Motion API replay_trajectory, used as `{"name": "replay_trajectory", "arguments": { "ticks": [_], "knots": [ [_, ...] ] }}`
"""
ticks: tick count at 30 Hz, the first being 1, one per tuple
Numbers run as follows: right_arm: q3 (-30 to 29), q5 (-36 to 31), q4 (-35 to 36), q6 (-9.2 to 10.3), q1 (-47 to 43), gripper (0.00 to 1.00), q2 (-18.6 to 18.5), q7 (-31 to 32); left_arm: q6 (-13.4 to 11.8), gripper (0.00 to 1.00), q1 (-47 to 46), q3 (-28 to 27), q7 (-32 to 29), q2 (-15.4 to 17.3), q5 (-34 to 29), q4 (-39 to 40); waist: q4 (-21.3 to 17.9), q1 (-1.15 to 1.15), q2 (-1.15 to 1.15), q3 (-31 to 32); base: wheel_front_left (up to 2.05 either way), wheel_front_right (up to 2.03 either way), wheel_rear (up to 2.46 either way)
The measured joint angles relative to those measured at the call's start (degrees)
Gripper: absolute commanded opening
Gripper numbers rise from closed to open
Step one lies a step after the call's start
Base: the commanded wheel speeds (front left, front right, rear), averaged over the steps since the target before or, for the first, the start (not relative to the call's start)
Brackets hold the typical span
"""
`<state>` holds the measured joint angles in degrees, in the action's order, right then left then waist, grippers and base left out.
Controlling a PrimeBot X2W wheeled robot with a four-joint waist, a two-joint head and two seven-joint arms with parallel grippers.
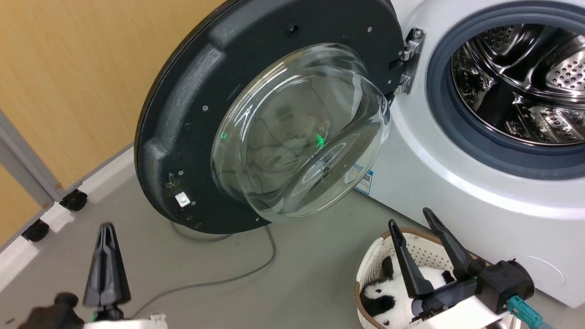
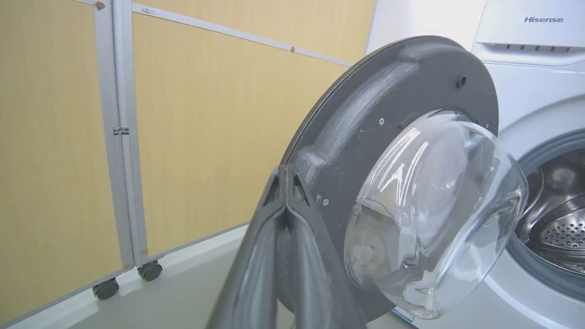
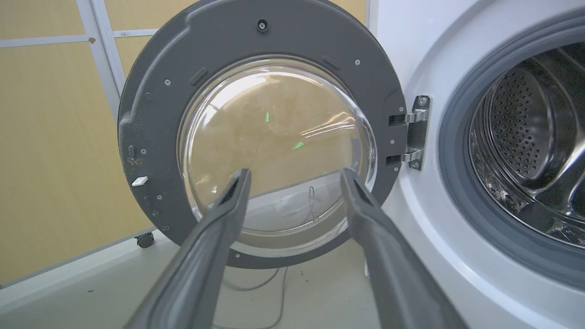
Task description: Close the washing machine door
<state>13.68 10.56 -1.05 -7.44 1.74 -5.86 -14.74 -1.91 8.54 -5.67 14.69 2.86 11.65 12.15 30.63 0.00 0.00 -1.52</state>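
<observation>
Nearest, the left gripper (image 1: 107,228) is clenched empty, the right gripper (image 1: 409,218) spread. The washing machine door (image 1: 256,27) looks rigid, heavy, free-swinging: push its black rim (image 1: 178,105), not the slippery glass (image 1: 297,132).

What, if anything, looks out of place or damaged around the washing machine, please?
Nothing looks damaged. The washing machine door stands wide open, and a loose grey cable trails across the floor beneath its lower edge, which looks untidy.

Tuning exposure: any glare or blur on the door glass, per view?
Head view: green glints on the washing machine door glass, left gripper slightly blurred. Left wrist view: white glare streaks, fingers out of focus. Right wrist view: green glints, right gripper soft.
</observation>
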Motion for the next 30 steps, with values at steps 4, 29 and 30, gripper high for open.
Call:
{"name": "replay_trajectory", "arguments": {
  "ticks": [4, 29, 30],
  "knots": [
    [-0.23, -0.47, 0.60, 0.00, -0.20, 1.00, -0.05, -0.01, 5.06, 0.00, -3.93, -1.85, 0.01, 1.75, 3.12, -1.48, -0.12, 0.00, 0.00, -0.76, 0.00, 0.00, 0.00],
    [-0.46, -2.99, 2.34, 0.00, -0.30, 1.00, -0.22, -0.01, 2.14, 0.00, -42.07, -19.75, -54.50, 20.93, 65.35, -44.18, -7.90, 0.00, 0.00, -8.29, 0.00, 0.00, 0.00],
    [-0.45, -2.98, 2.34, 0.00, -0.30, 1.00, -0.22, -0.01, 2.44, 0.00, -42.06, -19.71, -55.73, 21.02, 65.92, -44.48, -8.12, 0.01, 0.00, -8.27, 0.00, 0.00, 0.00]
  ]
}}
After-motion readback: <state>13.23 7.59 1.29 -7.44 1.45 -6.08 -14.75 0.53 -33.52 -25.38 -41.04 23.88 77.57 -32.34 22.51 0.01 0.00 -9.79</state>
